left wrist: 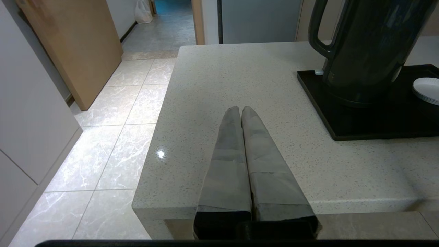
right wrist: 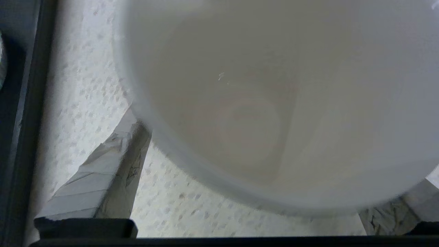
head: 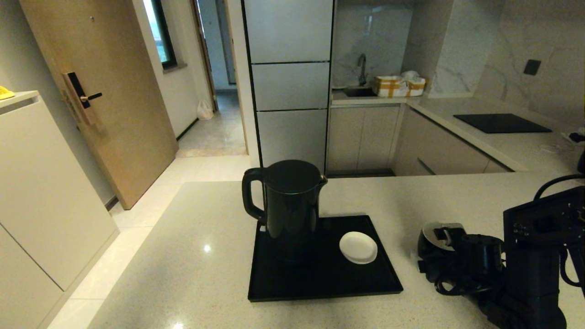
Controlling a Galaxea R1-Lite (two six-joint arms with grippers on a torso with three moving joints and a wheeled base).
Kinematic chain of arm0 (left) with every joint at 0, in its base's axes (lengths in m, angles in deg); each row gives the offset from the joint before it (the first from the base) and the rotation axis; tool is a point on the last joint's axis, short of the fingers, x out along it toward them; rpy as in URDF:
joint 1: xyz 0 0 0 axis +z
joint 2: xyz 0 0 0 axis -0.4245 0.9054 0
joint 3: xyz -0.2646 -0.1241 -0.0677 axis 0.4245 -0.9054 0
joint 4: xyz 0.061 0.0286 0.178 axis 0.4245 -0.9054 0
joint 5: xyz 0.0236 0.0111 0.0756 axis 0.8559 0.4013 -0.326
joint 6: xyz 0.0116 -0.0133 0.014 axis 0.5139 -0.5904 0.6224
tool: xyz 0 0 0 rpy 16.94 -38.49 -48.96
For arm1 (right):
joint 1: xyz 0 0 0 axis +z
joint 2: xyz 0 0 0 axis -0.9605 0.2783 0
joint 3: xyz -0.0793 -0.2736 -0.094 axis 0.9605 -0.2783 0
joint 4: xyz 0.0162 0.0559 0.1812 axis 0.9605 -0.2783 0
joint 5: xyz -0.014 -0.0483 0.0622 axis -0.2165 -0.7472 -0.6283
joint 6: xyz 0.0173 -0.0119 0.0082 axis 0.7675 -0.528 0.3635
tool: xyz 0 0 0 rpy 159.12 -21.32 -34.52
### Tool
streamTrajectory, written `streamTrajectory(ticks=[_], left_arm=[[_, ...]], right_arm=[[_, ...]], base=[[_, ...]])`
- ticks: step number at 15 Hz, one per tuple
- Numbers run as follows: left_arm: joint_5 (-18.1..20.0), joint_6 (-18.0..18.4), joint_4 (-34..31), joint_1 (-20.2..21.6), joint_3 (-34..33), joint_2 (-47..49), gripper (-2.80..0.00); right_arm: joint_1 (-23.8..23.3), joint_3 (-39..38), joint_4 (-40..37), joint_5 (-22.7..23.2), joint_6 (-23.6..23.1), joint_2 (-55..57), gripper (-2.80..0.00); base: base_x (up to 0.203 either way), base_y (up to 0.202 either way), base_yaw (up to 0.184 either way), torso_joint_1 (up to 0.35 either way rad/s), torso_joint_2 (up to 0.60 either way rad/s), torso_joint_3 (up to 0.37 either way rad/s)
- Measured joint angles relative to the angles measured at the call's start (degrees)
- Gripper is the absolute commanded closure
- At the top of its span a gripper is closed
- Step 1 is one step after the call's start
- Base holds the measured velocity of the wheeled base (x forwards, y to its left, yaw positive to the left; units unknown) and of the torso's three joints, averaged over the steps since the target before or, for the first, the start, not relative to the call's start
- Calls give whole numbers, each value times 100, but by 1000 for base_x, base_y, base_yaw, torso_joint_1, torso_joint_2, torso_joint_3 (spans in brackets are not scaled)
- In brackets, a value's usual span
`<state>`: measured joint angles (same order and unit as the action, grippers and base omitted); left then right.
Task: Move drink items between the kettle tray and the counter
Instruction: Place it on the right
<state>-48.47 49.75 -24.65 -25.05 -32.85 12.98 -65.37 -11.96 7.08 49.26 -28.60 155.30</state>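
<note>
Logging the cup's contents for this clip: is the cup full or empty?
Empty. The right wrist view looks straight into the cup: its white inside is bare and dry down to the bottom, with no liquid. It stands on the counter, off the tray.

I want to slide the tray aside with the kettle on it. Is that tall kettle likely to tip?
Possibly. The kettle is tall on a narrow footprint near the tray's back left corner. Its loop handle juts sideways, so weight may sit off-centre. A slow push looks safer.

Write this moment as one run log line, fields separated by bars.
right gripper: open, straddling cup on counter | kettle, saucer: on tray | left gripper: shut, parked
</note>
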Motion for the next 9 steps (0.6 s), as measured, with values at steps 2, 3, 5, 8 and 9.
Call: streamTrajectory(ticks=[2, 3, 5, 8, 9], left_arm=[[0, 0, 0, 0, 0, 0, 0], [-2, 0, 0, 0, 0, 0, 0], [-2, 0, -1, 2, 0, 0, 0], [-2, -2, -1, 0, 0, 0, 0], [0, -2, 0, 0, 0, 0, 0]], right_arm=[[220, -64, 0, -150, 27, -22, -280], [305, -86, 0, -241, 36, -47, -280], [430, -125, 0, -376, 49, -108, -280], [473, -151, 1, -386, 68, -141, -280], [476, -156, 1, -395, 75, -146, -280]], base=[[0, 0, 0, 0, 0, 0], [0, 0, 0, 0, 0, 0], [0, 0, 0, 0, 0, 0], [0, 0, 0, 0, 0, 0], [0, 0, 0, 0, 0, 0]])
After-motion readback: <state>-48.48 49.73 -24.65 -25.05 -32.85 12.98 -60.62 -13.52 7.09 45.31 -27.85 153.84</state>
